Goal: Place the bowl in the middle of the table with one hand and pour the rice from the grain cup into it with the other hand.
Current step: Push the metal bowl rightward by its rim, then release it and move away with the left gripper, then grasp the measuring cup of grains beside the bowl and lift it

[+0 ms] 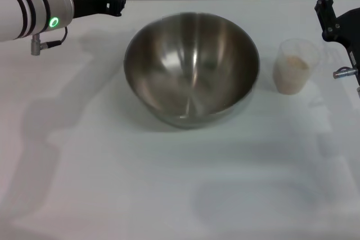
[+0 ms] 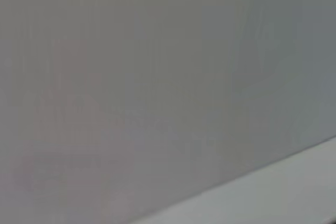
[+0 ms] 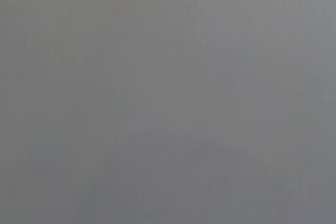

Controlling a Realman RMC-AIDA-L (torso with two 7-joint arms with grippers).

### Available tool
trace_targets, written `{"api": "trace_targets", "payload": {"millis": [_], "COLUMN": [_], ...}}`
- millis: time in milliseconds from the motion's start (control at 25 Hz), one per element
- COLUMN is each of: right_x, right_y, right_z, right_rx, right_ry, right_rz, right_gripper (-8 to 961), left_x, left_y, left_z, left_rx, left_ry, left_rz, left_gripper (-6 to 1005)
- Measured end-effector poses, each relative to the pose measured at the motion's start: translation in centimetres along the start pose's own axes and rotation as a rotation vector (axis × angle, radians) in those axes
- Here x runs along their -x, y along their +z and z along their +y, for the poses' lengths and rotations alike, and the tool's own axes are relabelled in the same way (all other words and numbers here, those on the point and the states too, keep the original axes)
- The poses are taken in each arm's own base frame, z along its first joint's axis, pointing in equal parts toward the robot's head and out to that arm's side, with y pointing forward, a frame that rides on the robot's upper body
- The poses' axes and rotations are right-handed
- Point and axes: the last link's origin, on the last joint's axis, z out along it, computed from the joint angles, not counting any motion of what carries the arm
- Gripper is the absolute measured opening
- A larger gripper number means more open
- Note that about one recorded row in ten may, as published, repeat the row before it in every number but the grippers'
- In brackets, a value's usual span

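Rice (image 1: 293, 64) is being held in the grain cup (image 1: 295, 66), which is standing upright on the table (image 1: 169, 195) just to the right of the bowl (image 1: 191, 68), apart from it. The bowl is sitting empty near the middle of the table, so the pour is judged as not yet begun. The left gripper (image 1: 115, 1) is being kept raised at the far left, clear of the bowl's rim; whether its jaws are spread or pressed together cannot be told. The right gripper (image 1: 332, 18) is being held at the right edge, just beside the cup, and its jaws are partly open. Nothing but blank grey is being shown in the right wrist view, while a paler surface beyond a slanting edge is also being shown in the left one.

Several risks are being judged from this layout. The light cup could be knocked over if it is approached off-centre, and grains would be scattered across the table. If it is tilted before being carried over the bowl, rice could be spilled short of the rim.
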Motion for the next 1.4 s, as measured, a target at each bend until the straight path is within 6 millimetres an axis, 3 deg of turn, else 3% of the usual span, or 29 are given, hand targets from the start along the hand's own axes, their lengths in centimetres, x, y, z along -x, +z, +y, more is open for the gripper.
{"api": "trace_targets", "payload": {"millis": [160, 320, 400, 440, 520, 720, 1000, 1120, 1240, 1400], "right_x": [0.1, 0.1, 0.1, 0.1, 0.1, 0.0, 0.0, 0.0, 0.1, 0.2], "right_y": [0.2, 0.2, 0.2, 0.2, 0.2, 0.1, 0.1, 0.1, 0.1, 0.2], "right_z": [0.0, 0.1, 0.1, 0.1, 0.0, 0.0, -0.1, 0.0, 0.0, 0.1], "right_rx": [0.002, 0.003, 0.003, 0.002, 0.001, -0.004, -0.005, -0.003, -0.001, 0.001], "right_ry": [0.000, 0.000, 0.000, 0.000, 0.000, 0.006, 0.007, 0.008, 0.008, 0.013], "right_rz": [-0.004, -0.005, -0.005, -0.005, -0.004, -0.002, -0.001, -0.002, -0.005, -0.008], "right_gripper": [609, 609, 609, 609, 609, 609, 609, 609, 608, 608], "left_x": [-0.5, -1.3, -1.3, -1.7, -2.0, -2.1, -1.5, -0.8, -0.7, 0.7], "left_y": [-0.1, -1.0, -1.0, -1.8, -2.3, -3.8, -5.6, -6.8, -6.9, -6.3], "left_z": [0.2, -1.1, -1.1, -2.4, -3.0, -3.3, -2.9, -1.8, -1.8, -3.4], "left_rx": [-0.052, -0.262, -0.262, -0.353, -0.405, -0.452, -0.369, -0.215, -0.139, -0.095], "left_ry": [0.104, 0.142, 0.142, 0.077, 0.015, -0.142, -0.193, -0.130, -0.113, -0.180], "left_rz": [0.110, 0.347, 0.347, 0.448, 0.533, 0.740, 0.938, 1.073, 1.069, 0.978], "left_gripper": [173, 171, 170, 170, 171, 172, 173, 173, 173, 174]}}
